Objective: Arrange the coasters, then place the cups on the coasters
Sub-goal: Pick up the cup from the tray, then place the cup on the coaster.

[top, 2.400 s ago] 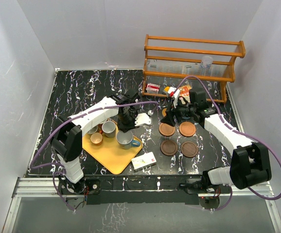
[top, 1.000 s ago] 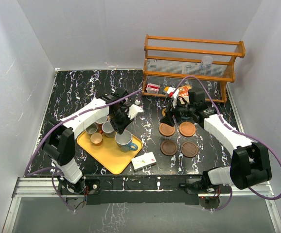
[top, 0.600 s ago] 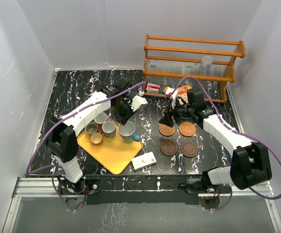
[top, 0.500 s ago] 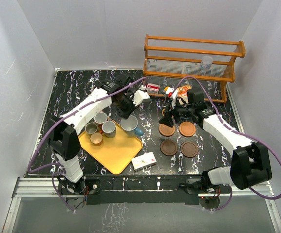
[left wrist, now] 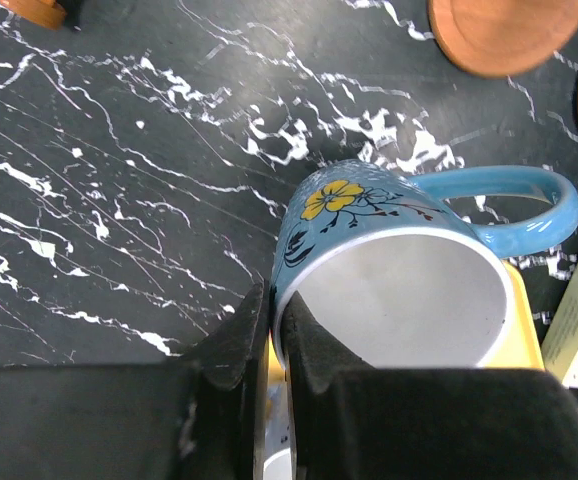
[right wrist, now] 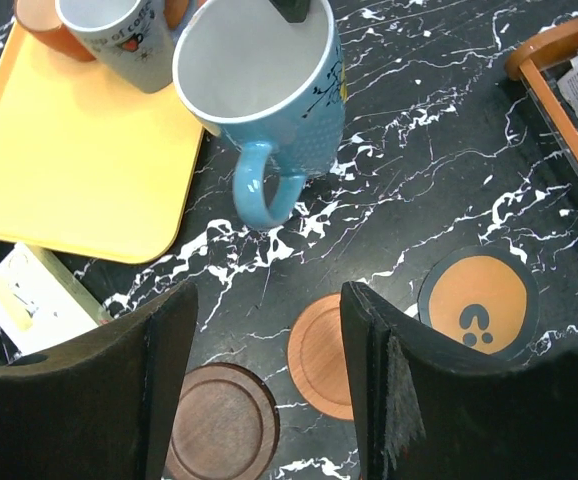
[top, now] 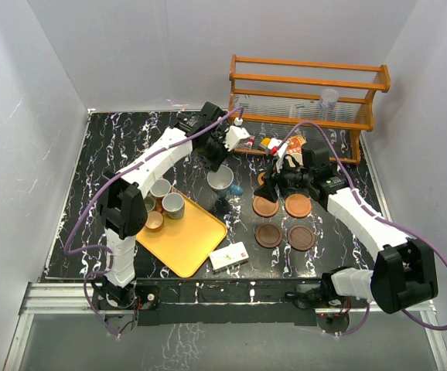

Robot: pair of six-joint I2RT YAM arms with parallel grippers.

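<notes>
The blue mug (top: 222,180), its rim pinched in the left fingers (left wrist: 231,348), has left the yellow tray (top: 186,241) and hangs near the middle of the table (top: 123,147), beside the coasters (top: 267,206), ready for placing. The right fingers (right wrist: 169,385) wait half-open and empty.

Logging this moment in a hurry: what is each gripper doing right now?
Left gripper: closed on the rim of the blue mug, holding it.
Right gripper: open, holding nothing.

Bright, even overhead light, soft shadows; left fingers (left wrist: 231,350) close up seem slightly blurred.
</notes>
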